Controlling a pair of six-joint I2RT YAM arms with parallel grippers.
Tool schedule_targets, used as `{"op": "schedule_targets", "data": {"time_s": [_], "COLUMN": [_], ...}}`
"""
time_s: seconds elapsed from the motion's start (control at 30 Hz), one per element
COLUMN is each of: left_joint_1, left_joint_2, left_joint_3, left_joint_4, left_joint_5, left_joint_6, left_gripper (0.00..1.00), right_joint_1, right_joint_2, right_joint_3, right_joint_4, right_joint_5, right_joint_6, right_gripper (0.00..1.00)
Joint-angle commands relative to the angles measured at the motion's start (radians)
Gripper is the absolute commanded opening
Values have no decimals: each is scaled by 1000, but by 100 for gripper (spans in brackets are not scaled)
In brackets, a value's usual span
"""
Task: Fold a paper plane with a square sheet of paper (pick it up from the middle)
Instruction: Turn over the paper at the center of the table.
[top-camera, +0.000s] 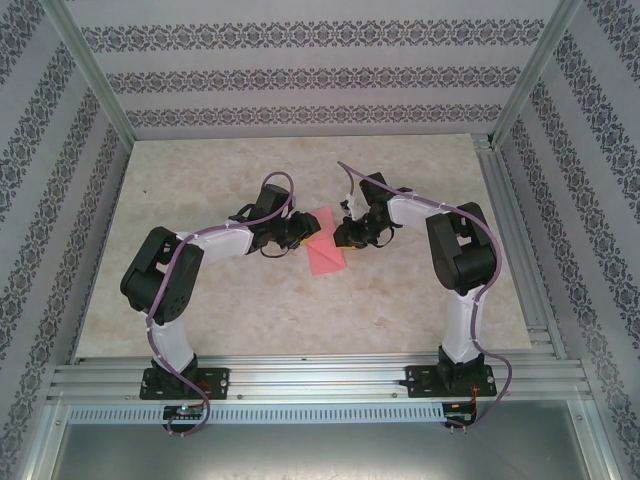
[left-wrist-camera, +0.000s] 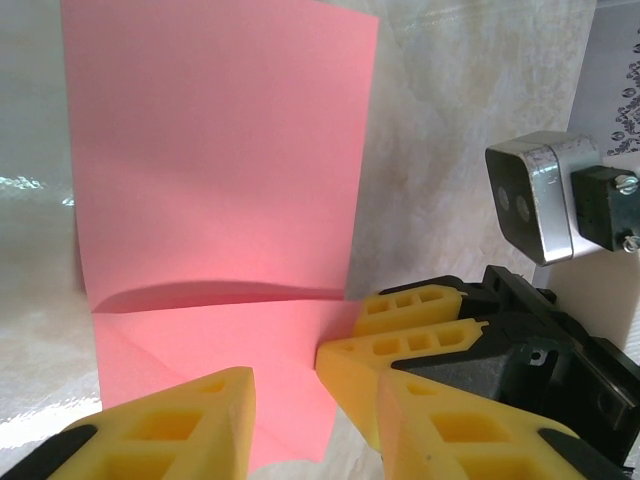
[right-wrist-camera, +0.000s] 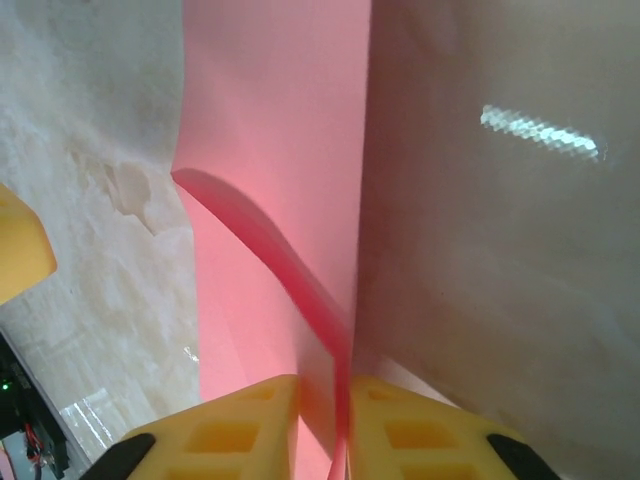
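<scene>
The thin pink-red square sheet of paper (top-camera: 325, 250) lies in the middle of the pale, stone-look bench (top-camera: 200, 300), right between the two robot arms. It is not flat. In the left wrist view the paper (left-wrist-camera: 220, 150) has a line across it, and the part past the line lifts up a little and makes a dark shadow under it. In the right wrist view one strip of the paper (right-wrist-camera: 270, 130) stands up like a small wall.

The right claw (right-wrist-camera: 323, 385) is narrow. Its two yellow fingers (right-wrist-camera: 230, 435) sit close on each side of the raised strip and are about to pinch it. From the left wrist view the right claw (left-wrist-camera: 342, 330) is at the right edge of the paper, with its fingers almost together. A small grey camera box (left-wrist-camera: 530, 195) sits above it.

The left claw (left-wrist-camera: 312, 400) is partly wide. Its yellow fingers (left-wrist-camera: 170, 430) stand apart, and the near end of the paper lies between them. It holds nothing. I cannot tell if the fingers touch the paper.

From above, the left claw (top-camera: 297, 232) is just beside the paper's left side and the right claw (top-camera: 348, 237) is just beside its right side. Both arms bend in toward the middle. Walls with grey flower stripes (top-camera: 300, 80) stand around the bench.
</scene>
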Motion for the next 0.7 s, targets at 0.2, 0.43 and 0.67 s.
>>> {"op": "schedule_targets", "data": {"time_s": [0.2,0.43,0.67], "left_joint_1": [28,105,241], "left_joint_2": [-54,-201,-322], "left_joint_3": [-35,-128,-228], "left_joint_4": [2,-36,-86], "left_joint_5": [-33,-103,-114], "left_joint_6": [15,2,-5], "left_gripper": [38,38,39], "right_joint_1": [9,117,311], "right_joint_2": [-141,-310,-236], "right_joint_3": [11,46,72], "right_joint_4": [-58,-263,-341], "right_joint_5": [87,733,1123], "right_joint_6": [-23,-184,-172], "right_gripper": [3,4,3]}}
